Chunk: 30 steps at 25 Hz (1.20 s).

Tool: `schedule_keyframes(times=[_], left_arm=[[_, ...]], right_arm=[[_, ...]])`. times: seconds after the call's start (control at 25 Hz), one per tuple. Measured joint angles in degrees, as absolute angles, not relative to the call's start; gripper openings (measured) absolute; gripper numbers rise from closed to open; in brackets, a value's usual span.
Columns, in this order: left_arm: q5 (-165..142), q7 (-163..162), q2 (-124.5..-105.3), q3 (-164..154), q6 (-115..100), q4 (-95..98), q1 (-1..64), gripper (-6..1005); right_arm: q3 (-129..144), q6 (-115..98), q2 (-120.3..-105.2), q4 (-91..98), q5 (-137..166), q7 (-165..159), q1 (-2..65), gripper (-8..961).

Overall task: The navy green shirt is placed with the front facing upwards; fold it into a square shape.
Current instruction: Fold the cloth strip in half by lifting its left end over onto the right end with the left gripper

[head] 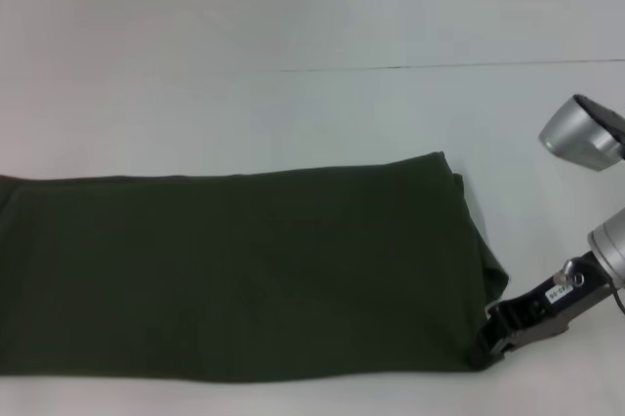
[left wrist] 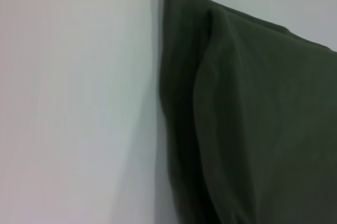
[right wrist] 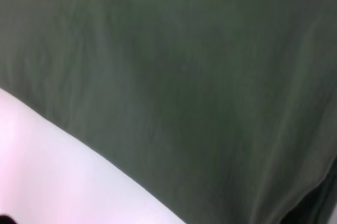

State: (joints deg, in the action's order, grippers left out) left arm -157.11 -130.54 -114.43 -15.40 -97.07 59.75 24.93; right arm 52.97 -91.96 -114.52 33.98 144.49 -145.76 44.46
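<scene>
From the head view, the dark olive-green cotton shirt (head: 244, 274) lies on the white table (head: 293, 6) as a long folded band, its long axis running side to side, the left end cut off by the frame edge, no lettering showing. The right gripper (head: 493, 333), black-fingered on a silver arm, is down at the band's near right corner, touching the cloth where the layers bunch; whether its fingers are pinching that corner or merely resting against it I cannot tell. The left gripper doesn't show here at all. Over to the left wrist view: only a folded edge of the shirt (left wrist: 247, 119), layers stacked, lying on bare table (left wrist: 73, 103), no fingers visible. The right wrist view is nearly all green cloth (right wrist: 184, 77) close up, with a wedge of table (right wrist: 47, 176). My read: the band needs folding end over end along its length, and the right arm is plainly the one seen at an end.
</scene>
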Motion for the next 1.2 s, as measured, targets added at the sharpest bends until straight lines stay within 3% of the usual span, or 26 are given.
schedule_keyframes(times=[0.28, 1.2], left_arm=[[-157.47, -128.03, -114.06, -12.14, -103.21, 61.66, 23.43, 26], [-158.37, -128.16, -113.46, -10.97, -107.63, 61.61, 24.38, 37]], right_arm=[[53.94, -95.24, -114.92, 34.19, 144.49, -145.21, 44.73, 23], [53.9, -99.98, -113.35, 36.41, 145.11, -146.31, 44.26, 31]])
